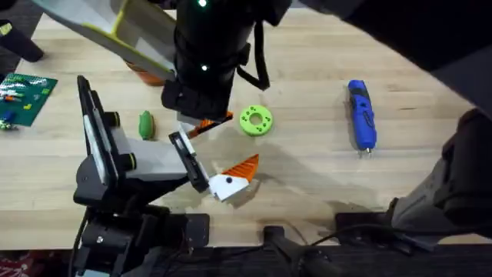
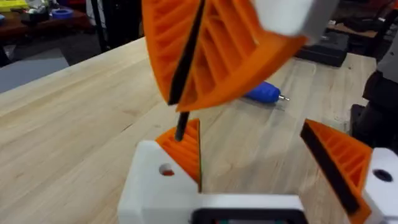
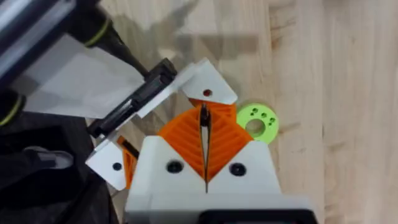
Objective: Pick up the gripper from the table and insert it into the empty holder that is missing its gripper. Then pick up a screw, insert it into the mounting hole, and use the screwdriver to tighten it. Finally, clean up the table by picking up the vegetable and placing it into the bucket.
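So my left gripper point(image 2: 261, 180) is just hanging there with its fingers apart, holding nothing. My right gripper point(image 3: 204, 146) looks pinched together on a dark screw point(image 3: 208, 87), which sticks out past its tips, just above the left gripper's finger and not in its mounting hole yet. The worry: if the screw is tilted against the hole, pushing in could jam it or twist it out of my pinch. The screwdriver point(image 1: 361, 115) lies well off to the right.

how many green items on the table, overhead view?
3: the vegetable left of the dark arm, the holed disc right of it, the green board at the left edge. That arm could hide others.
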Robot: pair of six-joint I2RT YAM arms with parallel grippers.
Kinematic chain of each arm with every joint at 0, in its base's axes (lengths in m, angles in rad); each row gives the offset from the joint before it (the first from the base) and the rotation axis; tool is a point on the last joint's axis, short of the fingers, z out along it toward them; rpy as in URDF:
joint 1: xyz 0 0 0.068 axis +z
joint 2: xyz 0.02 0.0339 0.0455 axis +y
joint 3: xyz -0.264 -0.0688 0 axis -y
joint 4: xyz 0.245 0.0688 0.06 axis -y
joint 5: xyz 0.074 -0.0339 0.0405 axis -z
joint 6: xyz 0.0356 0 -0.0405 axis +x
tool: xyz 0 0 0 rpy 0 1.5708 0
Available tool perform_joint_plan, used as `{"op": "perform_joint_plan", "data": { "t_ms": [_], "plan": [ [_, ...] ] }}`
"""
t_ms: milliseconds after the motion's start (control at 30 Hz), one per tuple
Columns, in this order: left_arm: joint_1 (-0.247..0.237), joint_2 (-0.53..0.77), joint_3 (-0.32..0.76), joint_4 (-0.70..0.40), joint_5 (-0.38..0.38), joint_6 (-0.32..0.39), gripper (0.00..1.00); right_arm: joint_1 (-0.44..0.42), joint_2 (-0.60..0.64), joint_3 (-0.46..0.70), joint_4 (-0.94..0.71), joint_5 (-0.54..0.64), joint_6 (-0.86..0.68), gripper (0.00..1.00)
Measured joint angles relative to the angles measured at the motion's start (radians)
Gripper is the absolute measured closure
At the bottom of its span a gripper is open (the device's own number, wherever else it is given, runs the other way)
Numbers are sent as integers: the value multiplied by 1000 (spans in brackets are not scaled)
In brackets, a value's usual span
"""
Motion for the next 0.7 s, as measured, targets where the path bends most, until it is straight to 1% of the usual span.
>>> {"op": "perform_joint_plan", "data": {
  "t_ms": [200, 700],
  "plan": [
    [0, 0, 0, 0, 0, 0, 10, 0, 0, 0, -2, 25, -3, 994],
    [0, 0, 0, 0, 0, 0, 10, 0, 0, 0, -2, 29, -4, 995]
  ]
}}
